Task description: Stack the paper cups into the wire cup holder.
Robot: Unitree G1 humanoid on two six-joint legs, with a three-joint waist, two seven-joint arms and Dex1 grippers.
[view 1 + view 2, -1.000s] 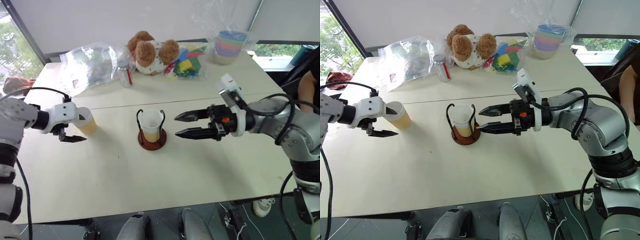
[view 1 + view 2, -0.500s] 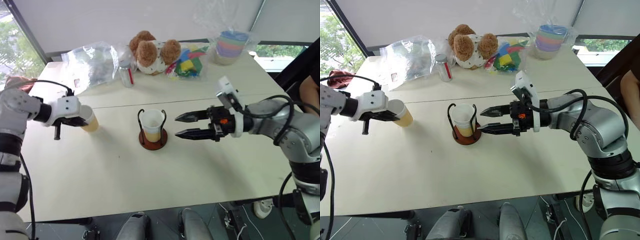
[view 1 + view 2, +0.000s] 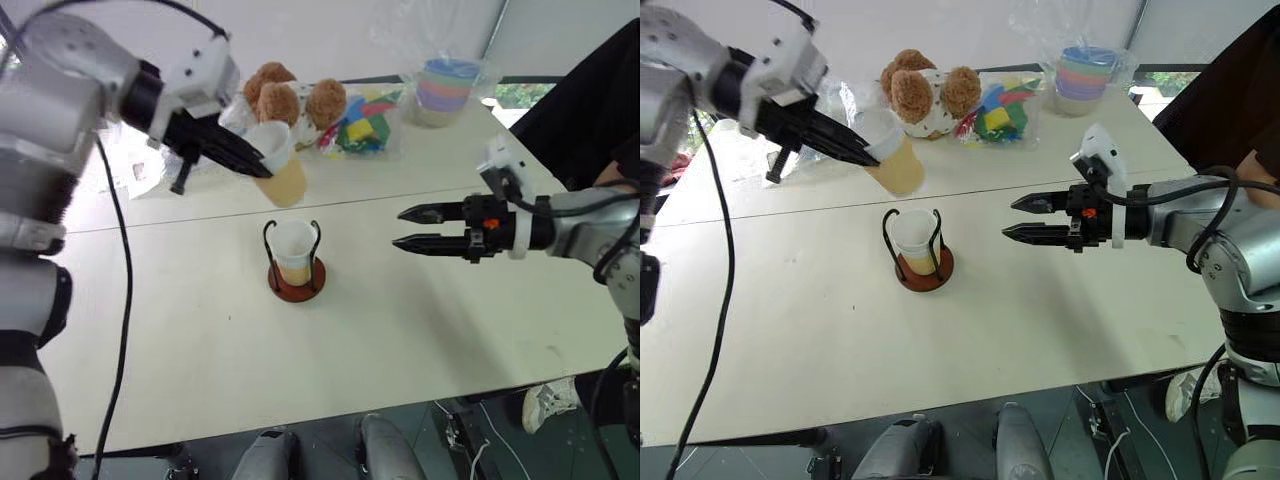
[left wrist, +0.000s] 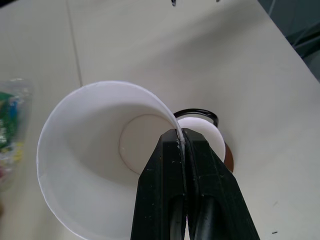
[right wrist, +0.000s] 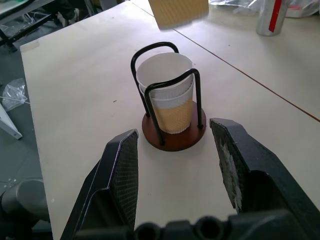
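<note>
My left gripper (image 3: 258, 167) is shut on the rim of a paper cup (image 3: 283, 170) and holds it tilted in the air, just above and behind the wire cup holder (image 3: 296, 270). In the left wrist view the fingers (image 4: 170, 170) pinch the white rim, with the cup's inside (image 4: 95, 165) facing the camera and the holder below. Two nested paper cups (image 5: 169, 97) stand inside the holder's black loops on its red-brown base (image 5: 175, 137). To the holder's right, my right gripper (image 3: 398, 228) hovers open with nothing between its fingers, pointing at the holder.
Along the table's far side are a teddy bear (image 3: 292, 98), a bag of coloured blocks (image 3: 362, 126), wrapped pastel bowls (image 3: 445, 88) and a clear plastic bag (image 3: 845, 100). A silver can (image 5: 270, 17) stands behind the holder. A person's dark sleeve (image 3: 590, 110) is at the right.
My left gripper shut on the cup's rim, lifted it off the table and carried it rightwards to above the holder. The right gripper drew back slightly to the right, still open.
</note>
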